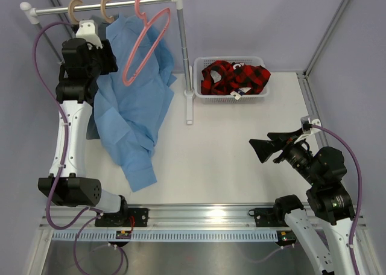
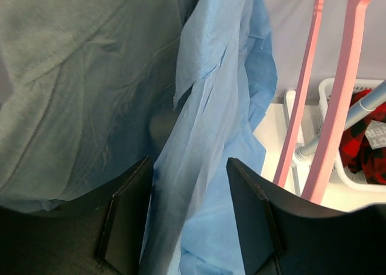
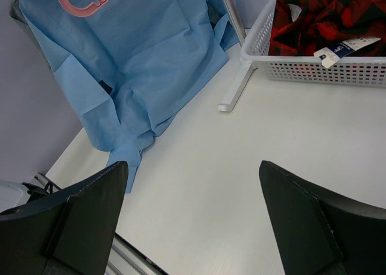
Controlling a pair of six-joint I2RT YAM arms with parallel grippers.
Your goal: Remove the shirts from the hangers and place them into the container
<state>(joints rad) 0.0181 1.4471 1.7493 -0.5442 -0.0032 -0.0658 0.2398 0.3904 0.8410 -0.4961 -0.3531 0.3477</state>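
- Under the rack (image 1: pixel 181 40), left gripper (image 2: pixel 188 166) straddles a fold of the light blue shirt (image 1: pixel 136 106), jaws apart, not pinching.
- I want a deeper bite before lifting.
- Right gripper (image 3: pixel 193 166) gapes empty, well away from the rack.

Plaid shirt (image 1: pixel 238 77) lies in basket (image 1: pixel 229 98); blue shirt (image 1: pixel 129 112) and grey shirt (image 2: pixel 78 88) hang
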